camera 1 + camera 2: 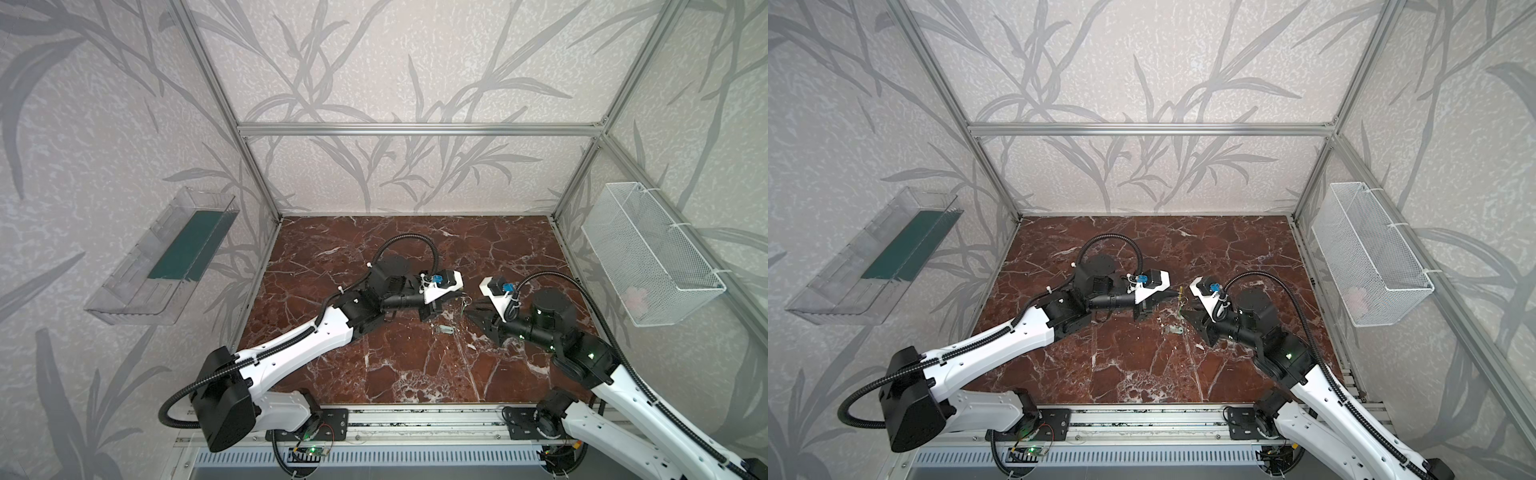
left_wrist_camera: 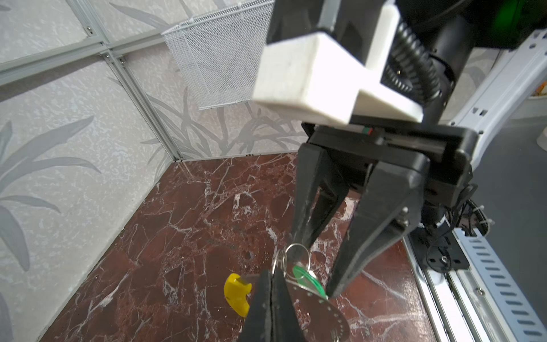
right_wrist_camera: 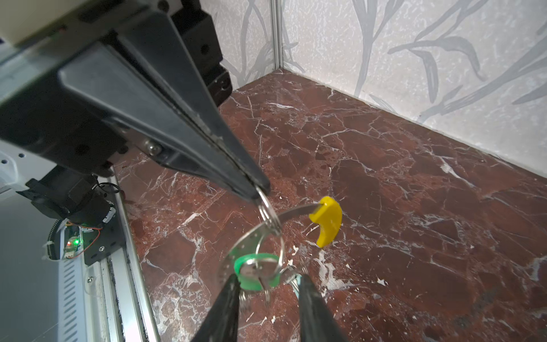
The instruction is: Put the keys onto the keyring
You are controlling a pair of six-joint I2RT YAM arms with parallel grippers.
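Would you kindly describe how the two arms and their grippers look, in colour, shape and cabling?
The left arm and right arm have white shells and black joints, each carrying a black corrugated cable. The left gripper and right gripper have long black tapering fingers behind white angular camera mounts.

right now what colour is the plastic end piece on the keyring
Bright yellow. The end piece on the keyring shows best in the right wrist view.

Red-brown marble tabletop (image 1: 374,374) w/ one small key (image 1: 446,329) lying approx mid-table.
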